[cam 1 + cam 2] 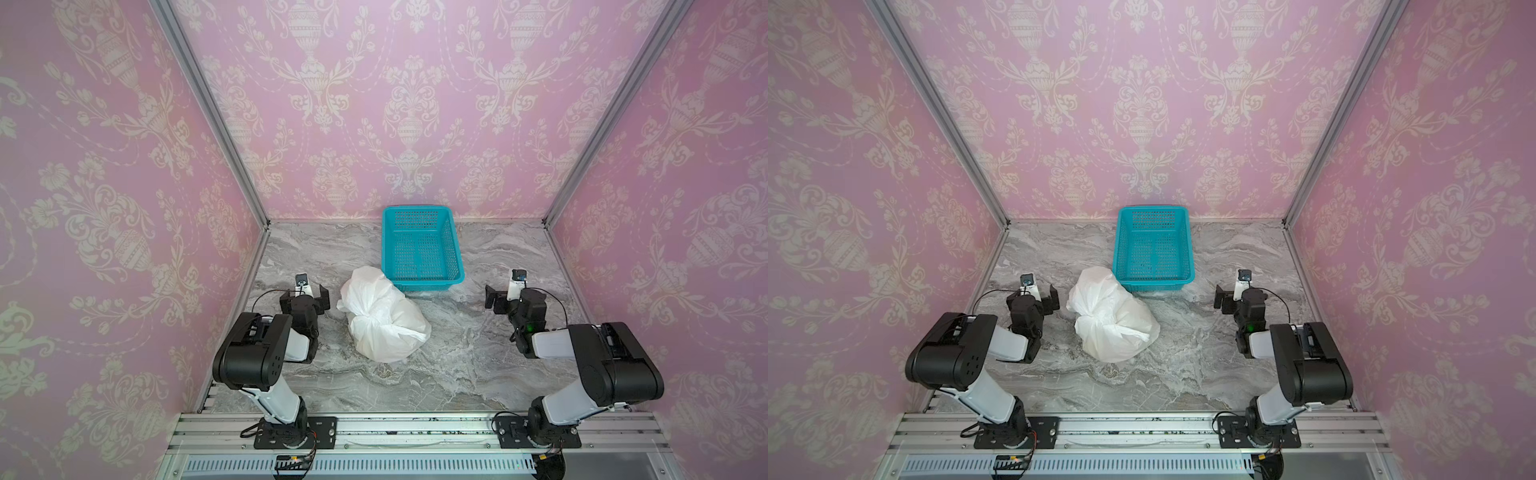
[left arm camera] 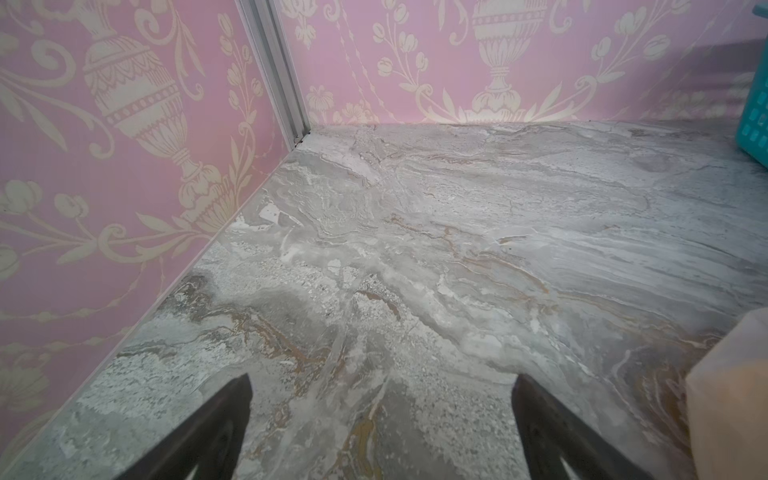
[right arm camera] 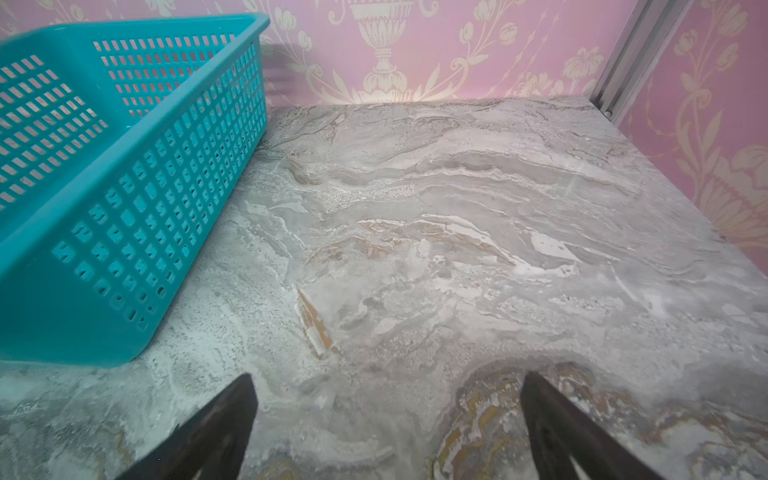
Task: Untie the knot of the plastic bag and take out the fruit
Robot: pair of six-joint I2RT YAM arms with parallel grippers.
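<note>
The white plastic bag lies tied on the marble table, just in front of the teal basket. Its knot is a bunched twist just left of the bag's middle. The fruit is hidden inside the bag. My left gripper hovers open to the left of the bag, with only bare table between its fingers. A pale edge of the bag shows in the left wrist view. My right gripper stands open well to the right of the bag, also holding nothing.
A teal perforated basket stands empty behind the bag, near the back wall. Pink patterned walls close in the table on three sides. An aluminium rail with both arm bases runs along the front edge.
</note>
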